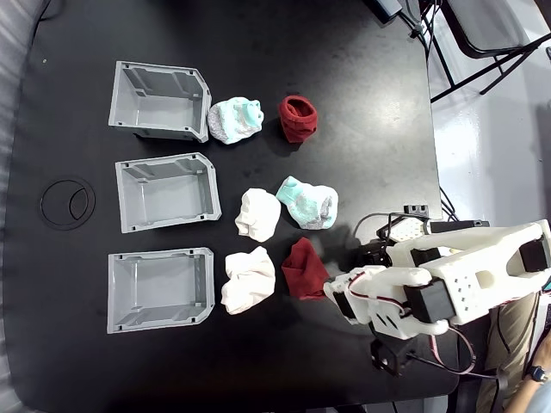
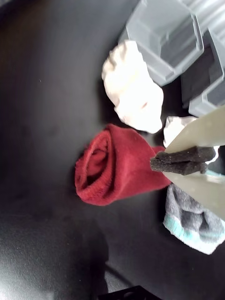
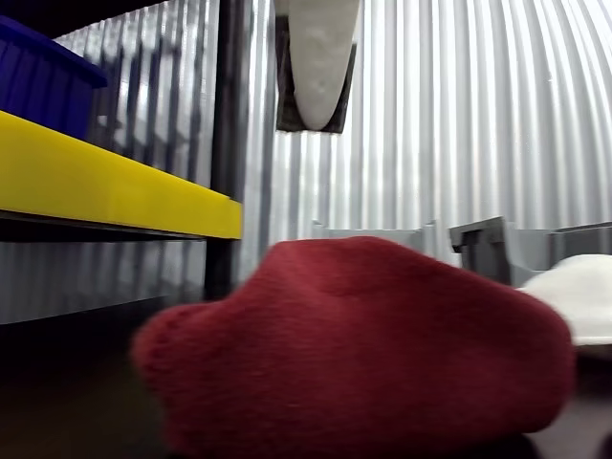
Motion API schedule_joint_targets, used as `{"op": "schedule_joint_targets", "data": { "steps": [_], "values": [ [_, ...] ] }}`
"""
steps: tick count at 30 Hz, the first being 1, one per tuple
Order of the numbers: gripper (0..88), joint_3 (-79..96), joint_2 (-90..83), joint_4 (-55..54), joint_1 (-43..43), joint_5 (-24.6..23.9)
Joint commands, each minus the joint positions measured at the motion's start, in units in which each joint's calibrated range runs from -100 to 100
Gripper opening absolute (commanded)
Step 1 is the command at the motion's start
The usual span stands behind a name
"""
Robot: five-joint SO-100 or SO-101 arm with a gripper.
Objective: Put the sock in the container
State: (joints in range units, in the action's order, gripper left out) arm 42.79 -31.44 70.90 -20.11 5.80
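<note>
The sock (image 1: 303,268) is a maroon wedge lying on the black table, to the right of a white sock. In the wrist view the sock (image 2: 115,166) lies flat, and the gripper (image 2: 183,162) has its two black foam pads (image 2: 185,156) pressed together over the sock's right edge. Whether any fabric is pinched I cannot tell. From the fixed view, the gripper (image 1: 332,287) sits just right of the sock. Three alike grey containers stand in a column at the left: top (image 1: 120,95), middle (image 1: 127,200), bottom (image 1: 116,292). The other view shows the sock (image 3: 363,344) close up under a pale finger (image 3: 316,57).
In the fixed view, a ring-shaped dark red sock (image 1: 298,118), two mint-and-white socks (image 1: 234,119) (image 1: 308,203) and two white socks (image 1: 257,213) (image 1: 249,279) lie between the bins and the arm. A black ring (image 1: 66,203) lies at the far left. A person's arm (image 1: 534,370) is at the bottom right.
</note>
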Motion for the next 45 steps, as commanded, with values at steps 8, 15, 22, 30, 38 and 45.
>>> {"op": "schedule_joint_targets", "data": {
  "steps": [8,15,22,30,38,45],
  "values": [
    [1.7,-2.85,5.80,0.24,6.76,0.41],
    [1.7,-5.73,6.13,0.24,6.21,0.41],
    [1.8,-6.18,6.55,0.32,3.54,0.41],
    [1.8,-6.00,5.88,0.32,2.83,0.29],
    [1.8,-6.18,5.88,0.32,2.83,-0.05],
    [1.8,-6.36,5.88,0.32,2.83,-0.05]
  ]
}}
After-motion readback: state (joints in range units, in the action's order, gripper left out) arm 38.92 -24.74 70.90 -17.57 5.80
